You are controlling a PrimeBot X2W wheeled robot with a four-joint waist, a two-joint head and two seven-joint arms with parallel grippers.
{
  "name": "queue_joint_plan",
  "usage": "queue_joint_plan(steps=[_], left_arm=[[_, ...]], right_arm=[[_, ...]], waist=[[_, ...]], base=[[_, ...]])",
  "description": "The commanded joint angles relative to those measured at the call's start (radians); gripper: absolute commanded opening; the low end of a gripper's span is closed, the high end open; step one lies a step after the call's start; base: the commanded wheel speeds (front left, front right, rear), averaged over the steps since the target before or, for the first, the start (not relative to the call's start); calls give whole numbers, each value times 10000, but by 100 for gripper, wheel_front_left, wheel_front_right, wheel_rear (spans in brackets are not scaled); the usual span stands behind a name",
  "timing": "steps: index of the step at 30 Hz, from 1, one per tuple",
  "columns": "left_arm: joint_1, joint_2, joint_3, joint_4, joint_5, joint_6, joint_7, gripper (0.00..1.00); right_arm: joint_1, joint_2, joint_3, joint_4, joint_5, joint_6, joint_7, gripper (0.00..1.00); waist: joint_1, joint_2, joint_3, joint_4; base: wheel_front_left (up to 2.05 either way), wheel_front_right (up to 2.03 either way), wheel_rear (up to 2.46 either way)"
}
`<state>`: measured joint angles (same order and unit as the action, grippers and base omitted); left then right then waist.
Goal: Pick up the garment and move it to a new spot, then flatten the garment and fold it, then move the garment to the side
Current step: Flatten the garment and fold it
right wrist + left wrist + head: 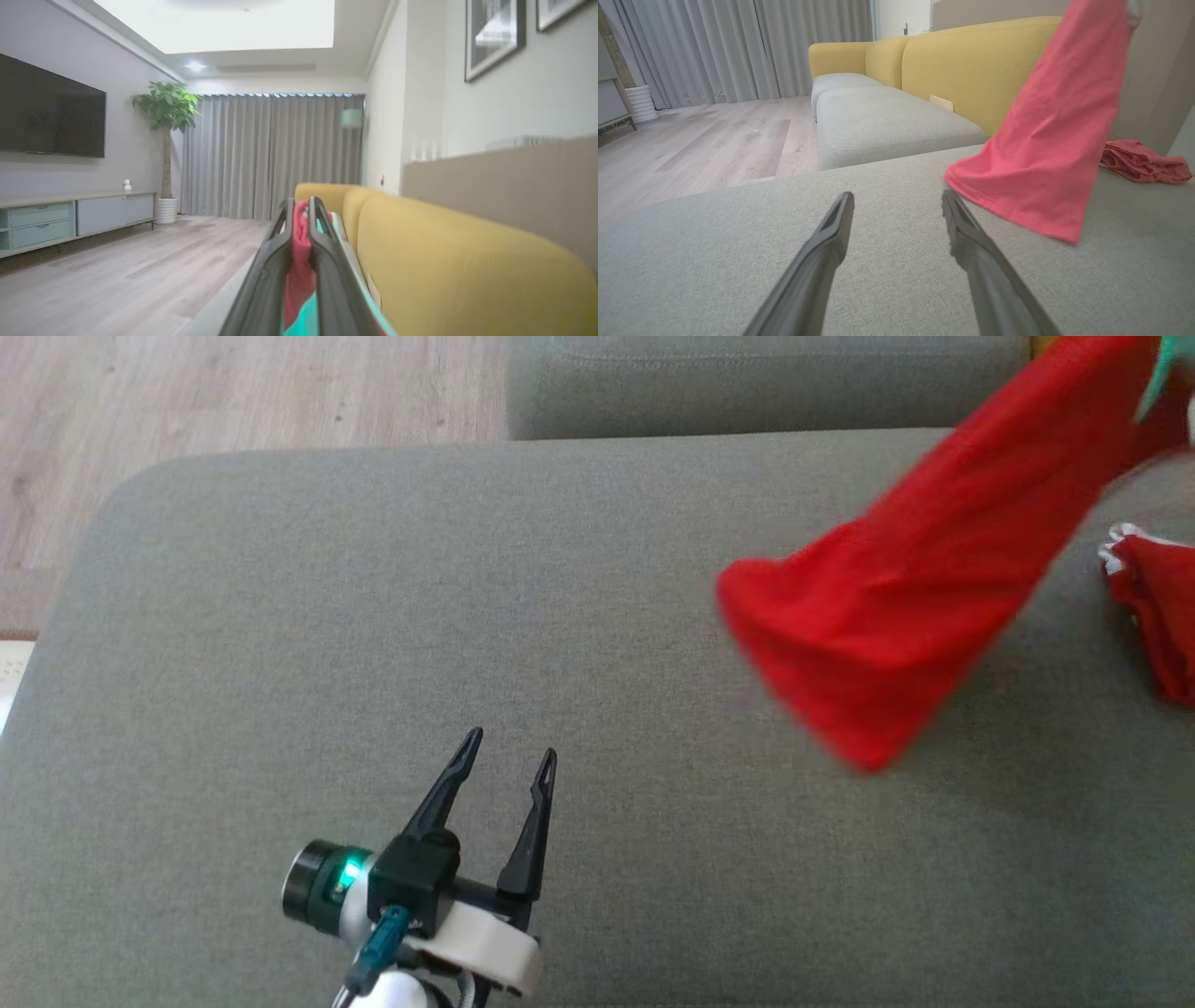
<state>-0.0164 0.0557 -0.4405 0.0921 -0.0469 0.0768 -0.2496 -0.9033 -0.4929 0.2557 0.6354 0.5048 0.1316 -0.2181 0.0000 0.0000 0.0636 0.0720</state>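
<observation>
**Head view.** The garment (896,616) hangs as a red sheet from the upper right corner. Its lower hem is over the right half of the grey seat cushion (373,616), and its edges are blurred. A second red cloth (1158,607) lies at the right edge, apart from the garment. The left tool (513,744) sits low over the near part of the cushion. Its fingers are spread, point away from the robot, and hold nothing.

Judged step: carrying the garment to a new spot.
- Hold the pinch firm until the hem is over the open middle of the cushion.
- Lower so that the hem lands first, then draw the cloth out flat.
- Keep well apart from the second red cloth to avoid snagging it.

**Left wrist view.** The left tool (898,198) has its jaws wide, aimed level across the cushion (714,252) toward the yellow backrest (971,70). The garment (1045,154) hangs just beyond the right fingertip. Whether its hem touches the cushion cannot be told. The second cloth (1143,161) lies crumpled behind it. This arm is well placed to take a free corner.

**Right wrist view.** The right tool (301,205) is raised and roughly level, looking along the backrest (448,261). Its fingers are pressed together on a bunched fold of the garment (299,261).
</observation>
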Motion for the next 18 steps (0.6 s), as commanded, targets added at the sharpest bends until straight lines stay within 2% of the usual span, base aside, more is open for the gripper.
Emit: queue_joint_plan(steps=[1, 7, 8, 9, 10, 14, 18], left_arm=[[-202, -54, 318, -307, 7, -49, -122, 100], [-167, -55, 259, -308, -59, -102, -122, 100], [-201, -55, 215, -310, -115, -92, -122, 100], [-220, -55, 195, -308, -134, -88, -122, 100], [-220, -55, 195, -308, -134, -88, -122, 100], [-268, -55, 178, -282, -165, -65, -122, 100], [-276, -55, 206, -198, -157, -116, -122, 100]], right_arm=[[-462, -4, 77, -630, -314, -9, 105, 0], [-501, 1084, 900, -1522, -784, -9, 828, 0], [-94, 1598, 1482, -1632, -651, -9, 1016, 0], [156, 1837, 1841, -1672, -548, -9, 1103, 0], [156, 1837, 1841, -1672, -548, -9, 1103, 0], [1399, 2841, 3483, -1733, 242, -9, 1455, 0], [2400, 3547, 5103, -1382, 898, -9, 1549, 0]], waist=[[0, 0, -68, 0], [0, 0, -65, 195], [0, 0, -30, 333], [0, 0, -6, 410], [0, 0, -6, 410], [0, 0, 123, 692], [0, 0, 192, 896]], base=[[0, 0, 0], [0, 0, 0], [0, 0, 0], [0, 0, 0], [0, 0, 0], [0, 0, 0], [0, 0, 0]])
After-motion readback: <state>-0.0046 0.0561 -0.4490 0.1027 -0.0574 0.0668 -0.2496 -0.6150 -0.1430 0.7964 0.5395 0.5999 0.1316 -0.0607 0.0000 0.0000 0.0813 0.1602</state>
